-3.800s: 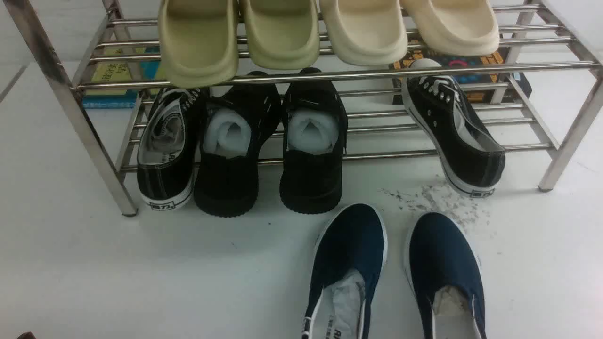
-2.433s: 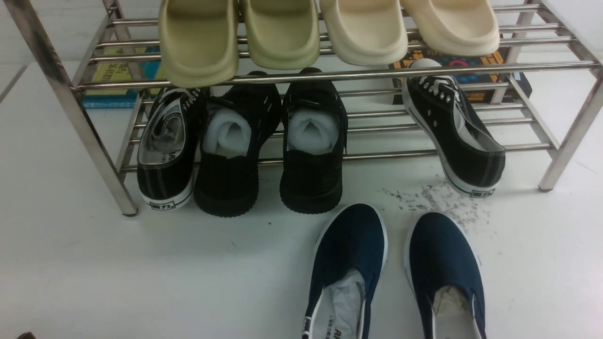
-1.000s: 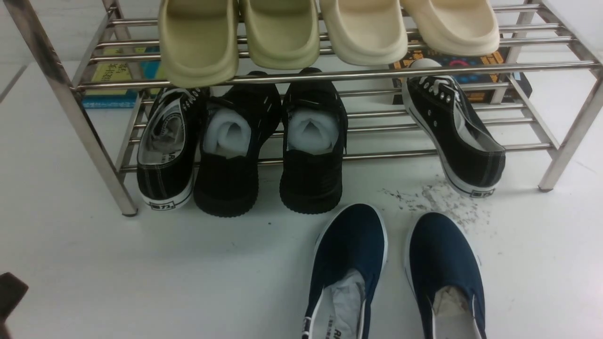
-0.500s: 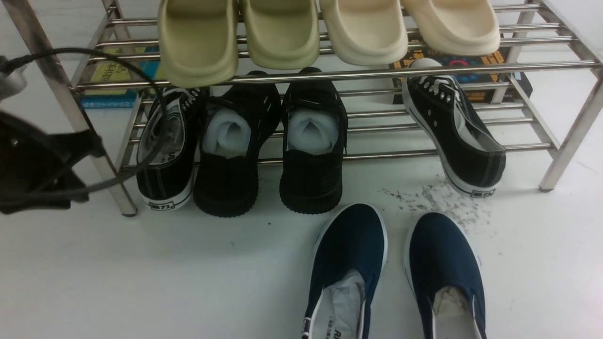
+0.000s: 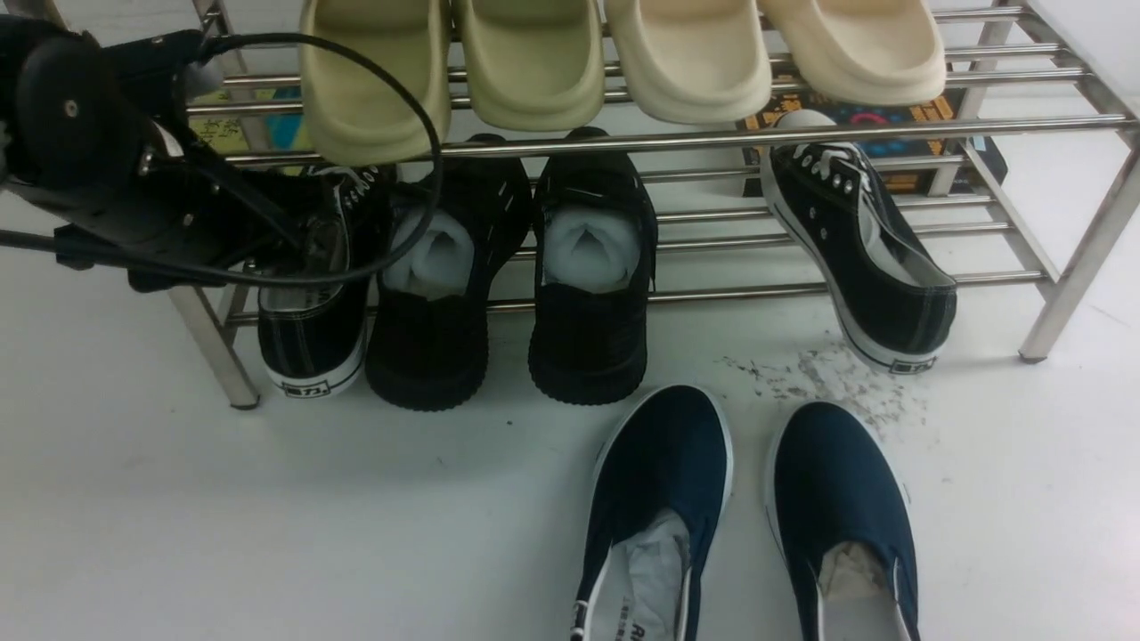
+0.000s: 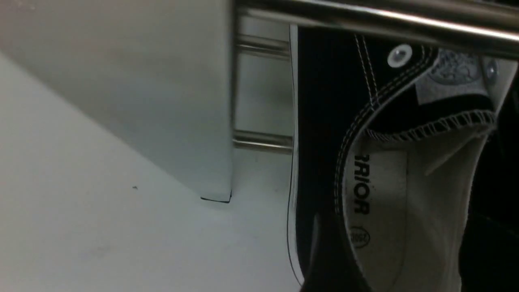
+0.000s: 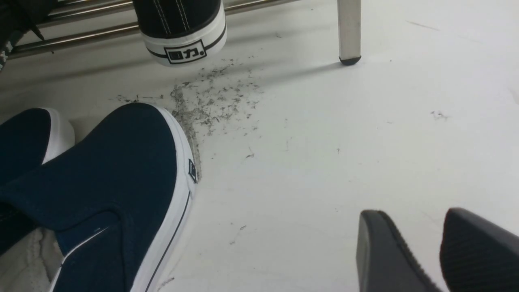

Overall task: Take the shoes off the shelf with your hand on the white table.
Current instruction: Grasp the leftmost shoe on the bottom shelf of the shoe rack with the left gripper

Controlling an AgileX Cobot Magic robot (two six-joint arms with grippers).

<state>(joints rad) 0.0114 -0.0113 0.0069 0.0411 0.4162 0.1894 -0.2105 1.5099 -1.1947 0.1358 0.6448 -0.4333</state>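
The shoes are black canvas sneakers with white soles, standing apart on the lower tier of the steel shelf (image 5: 623, 141). The left sneaker (image 5: 312, 338) is at the shelf's left end, the right sneaker (image 5: 877, 267) near its right end. My left gripper (image 5: 298, 239), black with a looping cable, hangs over the left sneaker's opening. In the left wrist view the insole (image 6: 405, 194) is at the right of the frame beside the shelf leg (image 6: 182, 101), and a dark finger (image 6: 324, 263) stands at the sneaker's side wall, jaws apart. My right gripper (image 7: 415, 215) is open over the white table (image 7: 324, 162), empty.
Two all-black knit shoes (image 5: 427, 303) (image 5: 588, 294) sit between the sneakers. Navy slip-ons (image 5: 663, 481) (image 5: 837, 499) lie on the table in front. Beige slides (image 5: 534, 62) fill the top tier. Books (image 5: 214, 138) lie behind. Dark scuff specks (image 5: 819, 374) mark the table.
My left arm has swung in from the lower left edge, up and right to the left sneaker, and its jaws have opened. The shoes have not moved.
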